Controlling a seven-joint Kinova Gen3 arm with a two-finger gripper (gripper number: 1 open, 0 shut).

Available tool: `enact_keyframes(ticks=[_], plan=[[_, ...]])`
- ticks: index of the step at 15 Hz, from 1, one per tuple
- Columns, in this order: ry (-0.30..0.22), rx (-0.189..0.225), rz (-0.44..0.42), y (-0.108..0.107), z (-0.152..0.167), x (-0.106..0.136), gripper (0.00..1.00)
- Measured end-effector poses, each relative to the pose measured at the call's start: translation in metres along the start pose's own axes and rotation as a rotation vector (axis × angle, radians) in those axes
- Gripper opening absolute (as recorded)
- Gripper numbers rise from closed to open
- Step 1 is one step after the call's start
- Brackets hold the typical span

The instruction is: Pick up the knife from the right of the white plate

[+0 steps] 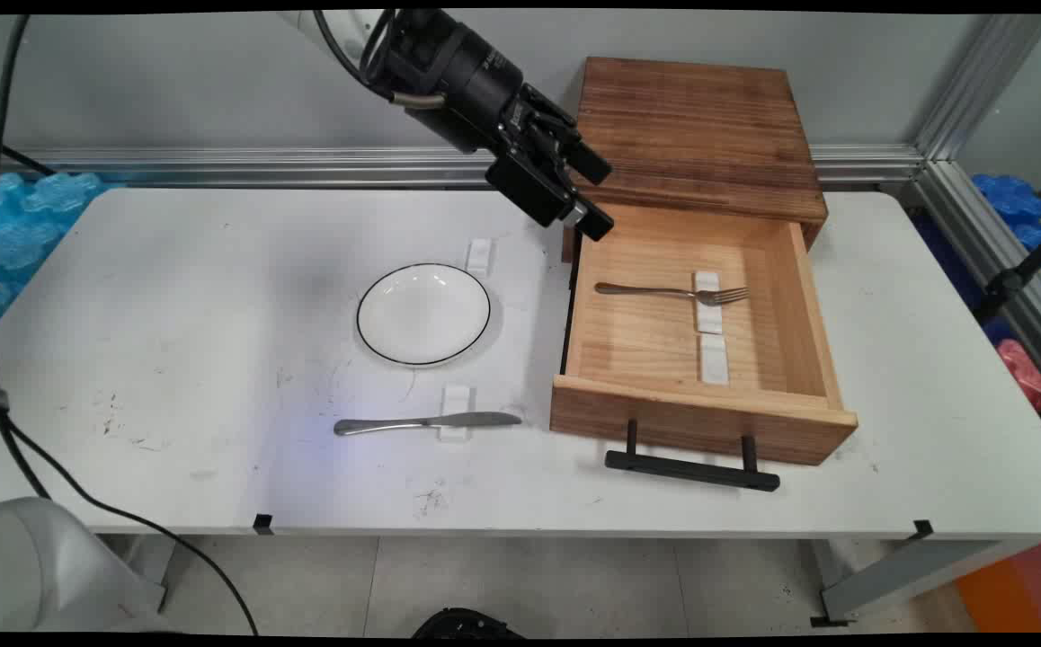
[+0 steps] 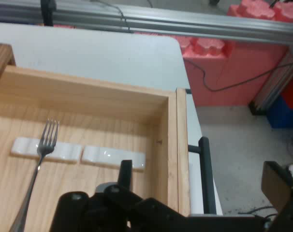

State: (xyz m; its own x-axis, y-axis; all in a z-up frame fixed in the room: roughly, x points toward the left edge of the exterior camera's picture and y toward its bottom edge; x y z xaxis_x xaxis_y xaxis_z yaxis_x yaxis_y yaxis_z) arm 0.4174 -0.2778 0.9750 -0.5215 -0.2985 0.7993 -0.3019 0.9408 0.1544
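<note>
Well left of and below the gripper, a silver knife [image 1: 426, 422] is laid flat on the white table [image 1: 170, 314], its blade resting across a small white rest [image 1: 455, 415]. Above it, and nearer the gripper, a white plate [image 1: 423, 314] with a dark rim is set on the table, with a second small white block [image 1: 479, 256] just past its far edge.

The black gripper [image 1: 594, 196] is held in the air above the far-left corner of an open wooden drawer [image 1: 696, 422]. Its fingers [image 1: 594, 223] are seen spread apart, with nothing between them. In the hand view the gripper [image 2: 204, 195] rises from the bottom edge, one finger [image 2: 124, 174] over the drawer floor and the other at the right edge beyond the drawer front.

Below and to the right of the gripper, a silver fork [image 1: 671, 292] is laid on the drawer floor, its neck across a white rest [image 1: 707, 288]; a second white rest [image 1: 712, 358] lies just beside the first, nearer the drawer front. In the hand view the fork [image 2: 39, 164] is seen left of the finger, tines over the rest [image 2: 46, 150].

The drawer is pulled out of a dark wooden cabinet [image 1: 696, 135] behind it, and a black handle [image 1: 691, 467] is fixed to the drawer's front.
</note>
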Motion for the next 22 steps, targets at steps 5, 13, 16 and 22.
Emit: enact_keyframes(ticks=[5,13,16,22], plan=[[-0.096,0.062,-0.018,0.023,-0.004,-0.016,1.00],[-0.277,0.119,-0.005,0.057,-0.016,-0.078,1.00],[-0.323,0.127,0.017,0.061,-0.018,-0.097,1.00],[-0.427,0.146,0.050,0.069,-0.014,-0.139,1.00]])
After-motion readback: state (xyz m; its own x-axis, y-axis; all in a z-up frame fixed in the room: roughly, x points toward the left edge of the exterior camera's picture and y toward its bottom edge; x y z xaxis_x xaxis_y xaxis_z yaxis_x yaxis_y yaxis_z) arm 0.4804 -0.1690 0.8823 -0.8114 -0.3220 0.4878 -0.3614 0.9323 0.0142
